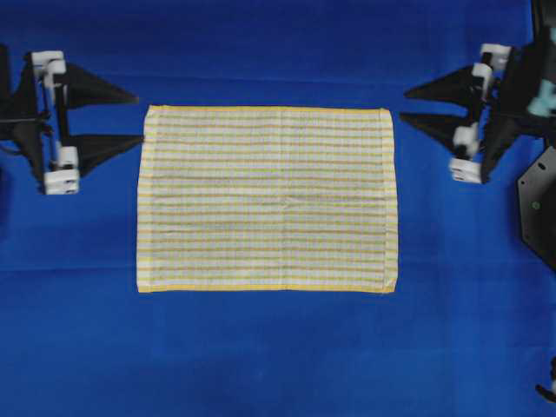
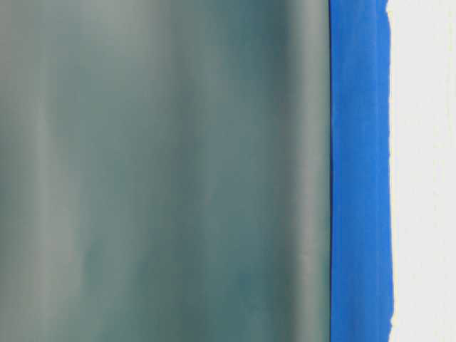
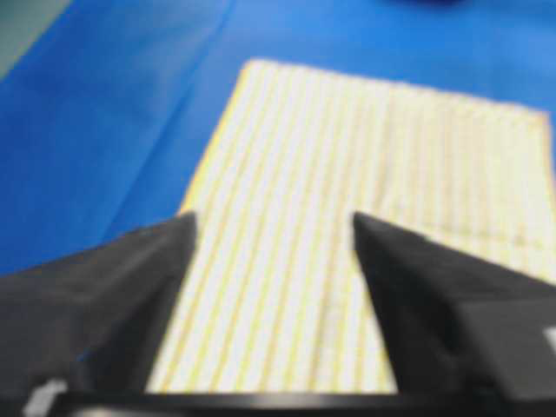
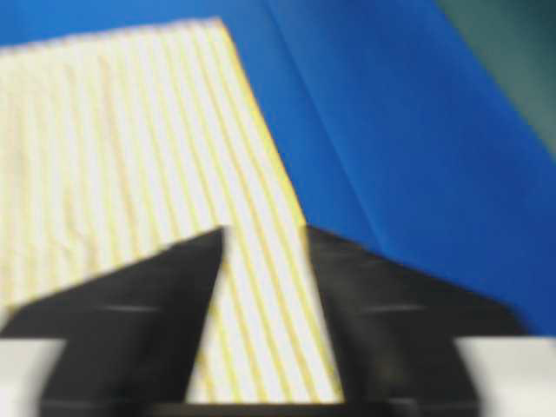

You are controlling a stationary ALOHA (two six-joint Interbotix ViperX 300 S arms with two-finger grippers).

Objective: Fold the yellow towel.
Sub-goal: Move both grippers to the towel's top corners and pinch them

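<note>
The yellow towel (image 1: 268, 200) lies flat and spread out on the blue table cover, its striped side up and its long sides running left to right. My left gripper (image 1: 140, 117) is open and empty at the towel's far left corner, with its fingertips in the air above the table. My right gripper (image 1: 404, 104) is open and empty just off the towel's far right corner. In the left wrist view the towel (image 3: 365, 156) shows between the open left gripper (image 3: 271, 221). In the right wrist view the towel's edge (image 4: 113, 130) shows between the open right gripper (image 4: 263, 233).
The blue cover (image 1: 261, 365) spans the whole table. A black arm part (image 1: 539, 208) sits at the right edge. The table-level view shows only a blurred grey-green surface (image 2: 164, 171), a blue strip (image 2: 360, 171) and part of the towel.
</note>
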